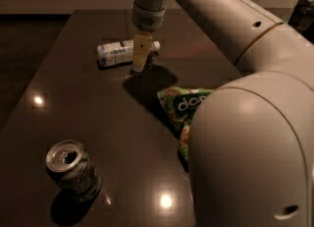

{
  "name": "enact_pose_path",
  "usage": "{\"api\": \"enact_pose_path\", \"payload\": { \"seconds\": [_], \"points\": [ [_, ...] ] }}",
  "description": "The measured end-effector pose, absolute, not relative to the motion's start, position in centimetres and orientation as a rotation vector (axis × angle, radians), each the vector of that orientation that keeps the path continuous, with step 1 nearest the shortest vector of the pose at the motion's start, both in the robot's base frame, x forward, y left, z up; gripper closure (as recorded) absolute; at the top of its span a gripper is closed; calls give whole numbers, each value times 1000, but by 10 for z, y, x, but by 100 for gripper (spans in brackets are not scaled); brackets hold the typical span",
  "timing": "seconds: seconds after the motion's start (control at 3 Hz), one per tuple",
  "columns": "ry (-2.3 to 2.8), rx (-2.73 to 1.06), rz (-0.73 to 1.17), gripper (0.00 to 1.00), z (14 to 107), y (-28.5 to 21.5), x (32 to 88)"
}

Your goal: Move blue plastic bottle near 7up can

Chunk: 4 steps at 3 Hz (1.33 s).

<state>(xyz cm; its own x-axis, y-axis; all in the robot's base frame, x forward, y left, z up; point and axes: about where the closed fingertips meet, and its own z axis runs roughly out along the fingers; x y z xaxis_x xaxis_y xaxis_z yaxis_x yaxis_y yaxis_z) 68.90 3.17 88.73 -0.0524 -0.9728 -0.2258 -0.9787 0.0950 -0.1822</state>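
Note:
The blue plastic bottle [117, 53] lies on its side at the back of the dark table, its white cap pointing right. The 7up can [71, 164] stands upright near the front left, silver top open, green and white side. My gripper [141, 60] hangs from the arm above the bottle's cap end, its cream fingers pointing down, overlapping the bottle's right part. Nothing is seen held.
A green snack bag [179, 108] lies right of centre, partly hidden behind my arm [250, 137], which fills the right half of the view. The dark table [98, 113] has its left edge running toward the front. Ceiling lights reflect on it.

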Motion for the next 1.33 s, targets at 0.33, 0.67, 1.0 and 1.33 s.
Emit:
{"api": "enact_pose_path", "payload": {
  "seconds": [0.33,0.67,1.0,1.33],
  "points": [
    [2090,-1962,23,0,879,44,697],
    [2089,-1977,21,0,875,53,703],
    [2082,-1996,21,0,872,64,708],
    [2073,-2026,15,9,868,72,711]
  ]
}}
